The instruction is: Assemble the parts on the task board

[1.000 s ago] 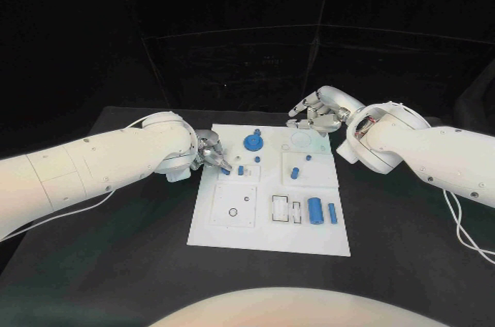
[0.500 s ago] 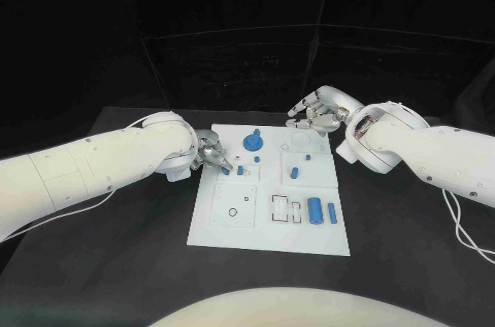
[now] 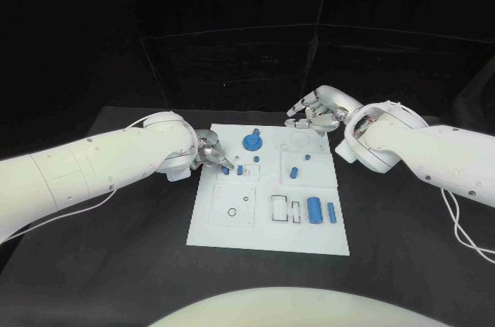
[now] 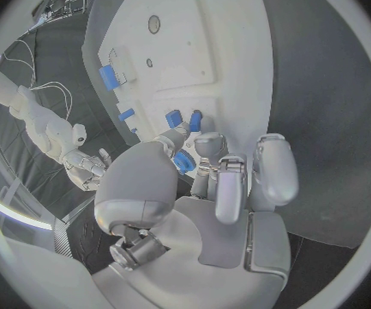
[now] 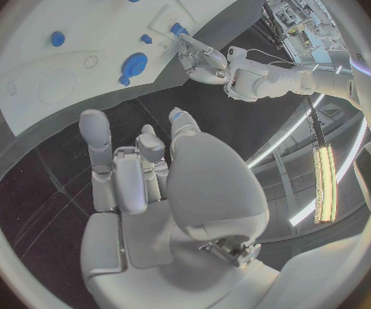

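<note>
The white task board [image 3: 235, 227] lies in the middle of the black table. My left hand [image 3: 210, 155] is at the board's left edge and holds nothing between thumb and finger, above a small blue part on the board. Beside it stands a blue peg [image 3: 239, 170]. A round blue gear-like part [image 3: 252, 142] [image 5: 134, 64] sits at the far side. My right hand [image 3: 315, 115] [image 5: 138, 165] hovers over the board's far right corner, fingers apart and holding nothing.
More blue parts are on the board: a short piece [image 3: 294, 173], a tiny one [image 3: 307, 156], a thick cylinder [image 3: 315, 210] and a thin pin [image 3: 332, 212]. Empty slots [image 3: 280, 207] lie in the near half. Black table [image 3: 124, 255] surrounds the board.
</note>
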